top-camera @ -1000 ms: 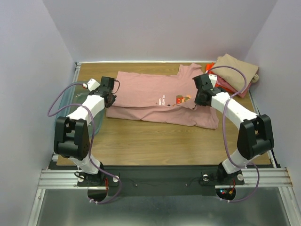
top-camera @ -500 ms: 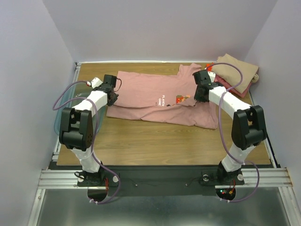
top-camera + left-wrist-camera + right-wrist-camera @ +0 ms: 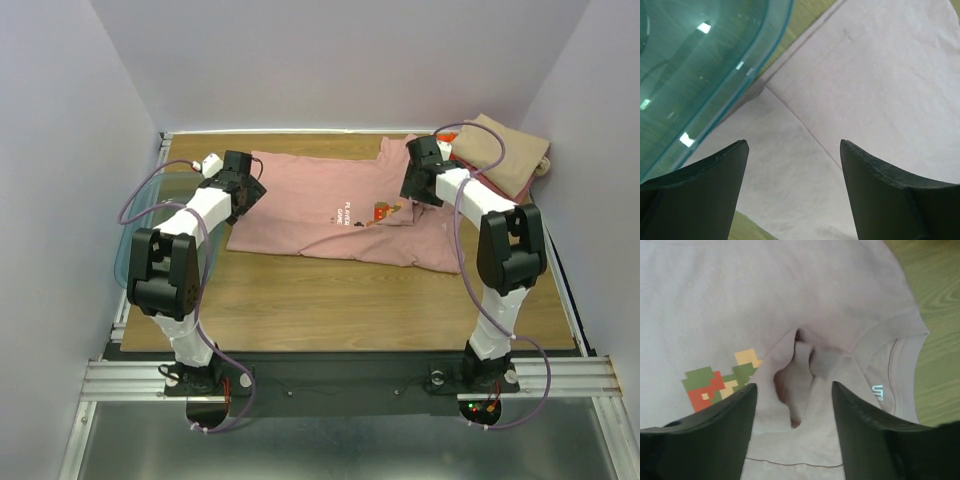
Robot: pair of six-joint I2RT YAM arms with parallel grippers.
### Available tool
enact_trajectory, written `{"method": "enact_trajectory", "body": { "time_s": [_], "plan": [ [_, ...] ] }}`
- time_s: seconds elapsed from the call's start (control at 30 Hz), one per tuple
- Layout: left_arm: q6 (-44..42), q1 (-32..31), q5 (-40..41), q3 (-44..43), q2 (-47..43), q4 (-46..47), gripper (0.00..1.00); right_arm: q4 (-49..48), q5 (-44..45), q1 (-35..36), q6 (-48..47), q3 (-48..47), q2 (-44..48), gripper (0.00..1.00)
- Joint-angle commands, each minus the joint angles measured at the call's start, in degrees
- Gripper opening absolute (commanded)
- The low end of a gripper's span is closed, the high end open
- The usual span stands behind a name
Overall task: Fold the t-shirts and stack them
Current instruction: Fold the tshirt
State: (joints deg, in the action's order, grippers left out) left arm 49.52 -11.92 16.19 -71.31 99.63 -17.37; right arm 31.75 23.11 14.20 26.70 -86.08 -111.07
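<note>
Hovering over the dusty-pink t-shirt [image 3: 330, 205] on the table [image 3: 330, 300], with left end effector [image 3: 792, 145] released above its edge by the teal bin [image 3: 690, 60] and right end effector [image 3: 793, 385] released above the bunched collar [image 3: 800, 350], likely for pinching both ends to fold.

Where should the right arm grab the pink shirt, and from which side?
Probably the raised pucker beside the collar of the pink shirt, from above at a slant: elsewhere the cloth lies flat, and the open right gripper sits astride it.
</note>
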Motion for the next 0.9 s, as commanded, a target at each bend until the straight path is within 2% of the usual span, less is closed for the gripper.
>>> {"method": "enact_trajectory", "body": {
  "time_s": [0.0, 0.03, 0.1, 0.17, 0.27, 0.33, 0.4, 0.53, 0.7, 0.87],
  "plan": [
    [-2.5, -2.1, -1.0, -2.5, -4.6, 0.6, 0.86, -1.7, -1.5, -0.5, -0.2, -3.0, 1.9, 0.7],
    [-2.6, -2.6, -0.9, -2.4, -5.1, 0.6, 0.86, -1.8, -1.9, -0.5, -0.1, -1.1, 2.8, 0.71],
    [-3.1, -4.2, -1.0, -2.1, -6.1, 0.9, 0.87, -1.9, -3.8, -0.5, 0.2, 1.3, 6.0, 0.84],
    [-3.5, -5.2, -1.2, -1.9, -6.5, 1.0, 0.87, -2.0, -5.5, -0.5, 0.7, 6.0, 8.6, 0.87],
    [-3.6, -7.0, -2.3, -0.4, -7.3, 1.5, 0.87, -4.4, -11.2, -0.4, 1.4, 11.1, 12.4, 0.87],
    [-3.2, -8.2, -2.5, 2.6, -8.5, 2.2, 0.87, -8.8, -19.6, -0.4, 1.3, 17.2, 14.1, 0.88],
    [-3.1, -8.8, -3.3, 4.6, -9.2, 3.0, 0.87, -10.9, -22.7, -0.4, 1.3, 18.4, 14.0, 0.99],
    [-2.5, -9.4, -5.2, 10.1, -11.6, 5.1, 0.87, -13.4, -27.2, -0.4, 0.6, 16.9, 11.0, 1.0],
    [-1.9, -9.3, -4.7, 15.5, -14.5, 6.0, 0.87, -14.2, -27.2, -0.4, 0.7, 13.1, 5.3, 1.0],
    [-2.0, -9.4, -3.7, 17.1, -15.2, 5.5, 0.87, -14.8, -28.0, -0.3, -0.1, 4.7, -0.8, 1.0]
  ]
}}
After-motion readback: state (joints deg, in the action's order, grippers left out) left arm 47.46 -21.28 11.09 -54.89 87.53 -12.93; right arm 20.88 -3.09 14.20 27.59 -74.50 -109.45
